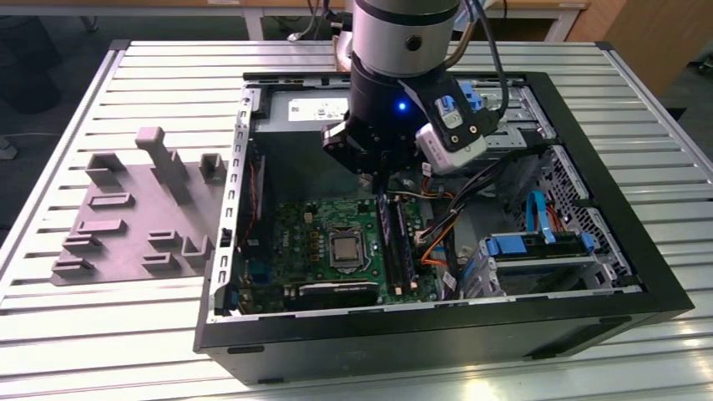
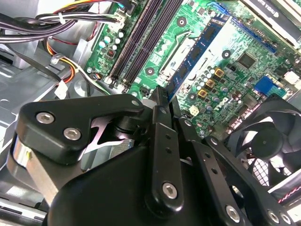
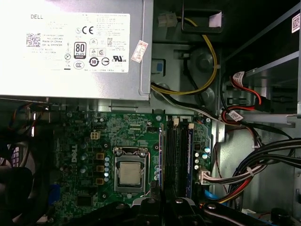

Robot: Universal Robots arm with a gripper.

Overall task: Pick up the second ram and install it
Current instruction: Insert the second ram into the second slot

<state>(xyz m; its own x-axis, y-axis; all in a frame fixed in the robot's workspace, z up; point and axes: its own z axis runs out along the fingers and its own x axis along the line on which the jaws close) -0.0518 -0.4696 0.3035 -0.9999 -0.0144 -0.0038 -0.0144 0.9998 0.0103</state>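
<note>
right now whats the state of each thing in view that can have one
gripper: shut, down inside the case above the memory slots
second ram: held between the gripper's fingers, at the memory slots
computer case: lying on its side, panel off, inside exposed
processor socket: latched, bare chip, no cooler on it
grey fixture tray: holding nothing

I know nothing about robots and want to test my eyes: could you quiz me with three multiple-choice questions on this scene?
1. Where is the hand?
A over the grey tray
B inside the computer case
C off the table

2. What colour is the motherboard?
A green
B red
C white

3. What state is the case's upward side in?
A panelled shut
B taped over
C open

Answers: 1 B, the arm reaches down between the case walls. 2 A, the board is green in all views. 3 C, the parts inside lie exposed.
</note>
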